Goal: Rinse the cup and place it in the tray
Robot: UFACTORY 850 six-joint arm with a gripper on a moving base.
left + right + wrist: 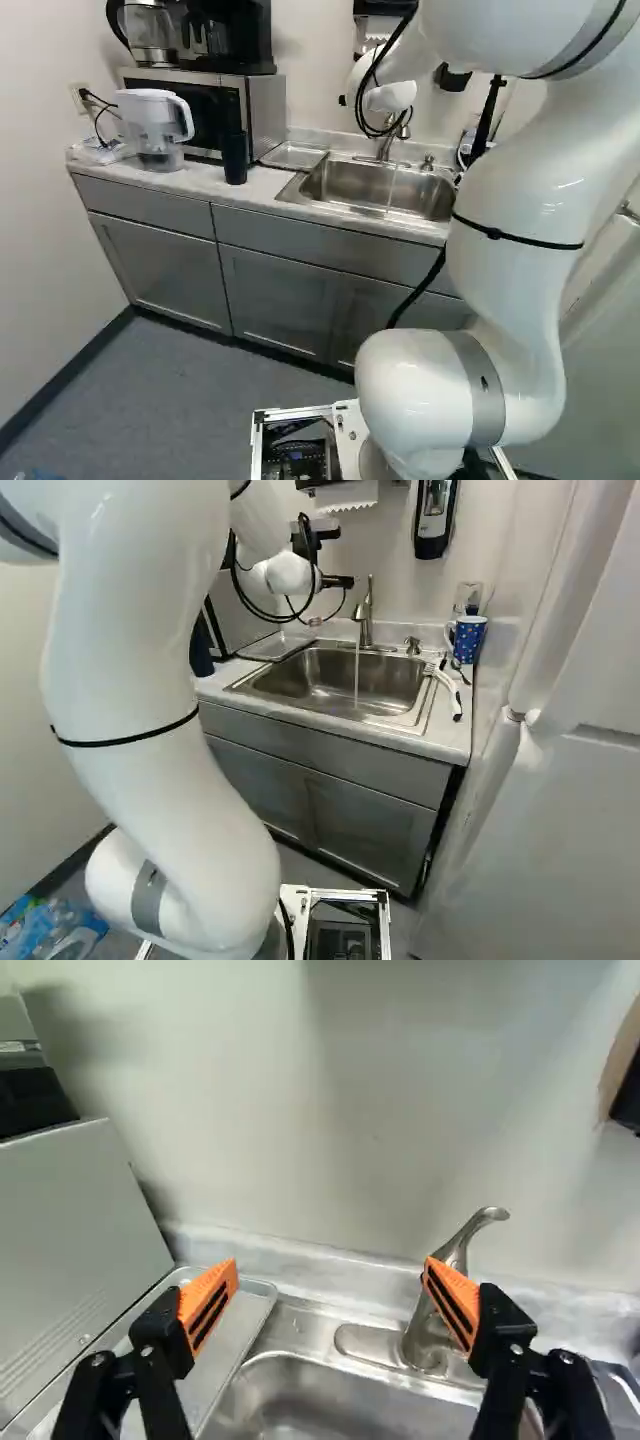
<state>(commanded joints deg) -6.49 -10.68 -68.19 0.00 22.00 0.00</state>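
My gripper [316,621] hangs over the back left part of the sink in the right base view. In the wrist view the gripper [330,1285] is open, with nothing held between its orange pads. A shallow metal tray [293,155] lies on the counter between microwave and sink; one finger overlaps the tray [222,1345] in the wrist view. The faucet [365,620] runs a thin stream of water into the sink [320,680]. A dark cup [234,160] stands upright on the counter before the microwave, and a blue dotted mug [468,640] stands right of the sink.
A microwave [262,105] with a coffee maker on top stands left of the tray, beside a water pitcher [155,128]. A white-handled brush [445,683] lies right of the sink. A soap dispenser [435,518] hangs on the wall above.
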